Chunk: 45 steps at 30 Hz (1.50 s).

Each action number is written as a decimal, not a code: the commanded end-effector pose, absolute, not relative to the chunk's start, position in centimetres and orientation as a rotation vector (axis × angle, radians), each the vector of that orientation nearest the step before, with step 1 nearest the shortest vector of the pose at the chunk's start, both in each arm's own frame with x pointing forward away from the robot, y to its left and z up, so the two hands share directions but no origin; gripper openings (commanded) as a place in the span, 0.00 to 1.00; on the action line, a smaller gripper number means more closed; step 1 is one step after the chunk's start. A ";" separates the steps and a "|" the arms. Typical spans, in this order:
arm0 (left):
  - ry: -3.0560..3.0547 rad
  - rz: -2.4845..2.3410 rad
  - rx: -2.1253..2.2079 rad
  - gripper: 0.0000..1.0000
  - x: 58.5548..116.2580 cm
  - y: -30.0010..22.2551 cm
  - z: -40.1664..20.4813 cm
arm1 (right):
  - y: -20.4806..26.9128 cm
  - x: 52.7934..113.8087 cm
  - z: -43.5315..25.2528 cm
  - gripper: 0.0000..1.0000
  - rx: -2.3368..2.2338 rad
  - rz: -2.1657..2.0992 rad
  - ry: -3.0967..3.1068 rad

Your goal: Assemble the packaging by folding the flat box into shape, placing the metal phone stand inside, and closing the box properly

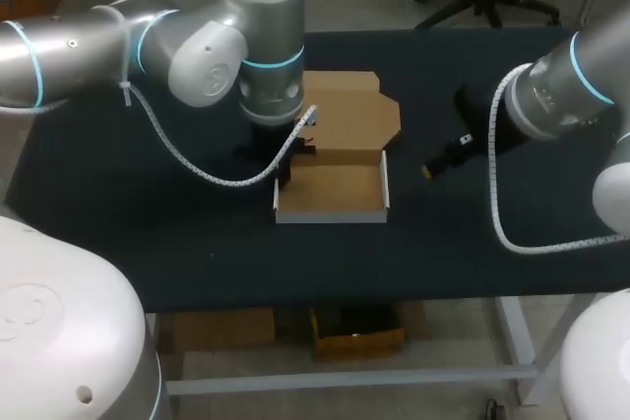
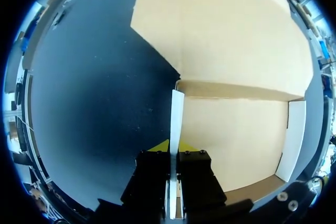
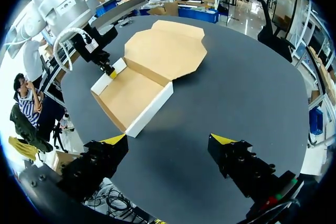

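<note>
The cardboard box (image 1: 333, 189) sits mid-table as a shallow tray with white walls raised, and its lid (image 1: 349, 110) lies flat behind it. My left gripper (image 1: 287, 166) stands at the tray's left side. In the left wrist view the left gripper (image 2: 171, 149) is shut on the thin white left wall (image 2: 177, 119), holding it upright beside the tray floor (image 2: 236, 140). My right gripper (image 1: 445, 156) hovers open to the right of the box, apart from it. In the right wrist view the right gripper (image 3: 168, 142) is empty, with the box (image 3: 137, 92) ahead of it. What looks like the metal phone stand shows small at the table's far left edge in both wrist views.
The dark tabletop (image 1: 148, 204) spreads mostly bare on both sides of the box. The left arm's white cable (image 1: 207, 172) hangs low over the table left of the tray. The table's front edge (image 1: 325, 297) lies close below the box.
</note>
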State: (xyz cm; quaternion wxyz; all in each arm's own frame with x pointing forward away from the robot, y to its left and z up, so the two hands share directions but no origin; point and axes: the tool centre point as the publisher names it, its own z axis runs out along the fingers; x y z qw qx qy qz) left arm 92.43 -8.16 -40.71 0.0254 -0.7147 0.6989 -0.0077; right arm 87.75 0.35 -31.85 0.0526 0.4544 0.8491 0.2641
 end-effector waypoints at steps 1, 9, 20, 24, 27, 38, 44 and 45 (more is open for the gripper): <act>2.171 -0.020 -2.202 0.00 92.5 -7.7 -40.9 | -0.6 87.0 -30.8 1.00 1.260 0.859 2.635; 2.177 -0.013 -2.187 0.00 92.7 -7.1 -41.0 | -3.9 83.8 -28.1 1.00 0.903 1.104 2.775; 2.170 0.009 -2.145 0.00 92.6 -7.3 -41.1 | -4.4 82.7 -27.4 1.00 0.764 1.159 2.869; 2.168 0.015 -2.136 0.00 92.6 -7.3 -41.1 | -4.4 82.4 -27.4 1.00 0.722 1.149 2.893; 2.166 0.028 -2.125 0.00 92.7 -7.3 -41.0 | -4.4 81.9 -27.2 1.00 0.690 1.139 2.902; 2.095 0.083 -2.074 0.00 92.8 -6.9 -40.9 | -4.9 81.2 -27.2 1.00 0.664 1.136 2.904; 2.065 0.134 -2.041 0.00 92.8 -6.9 -40.8 | -5.0 81.1 -27.4 1.00 0.682 1.137 2.905; 2.060 0.142 -2.036 0.00 92.8 -6.9 -40.8 | -5.0 81.1 -27.5 1.00 0.683 1.137 2.905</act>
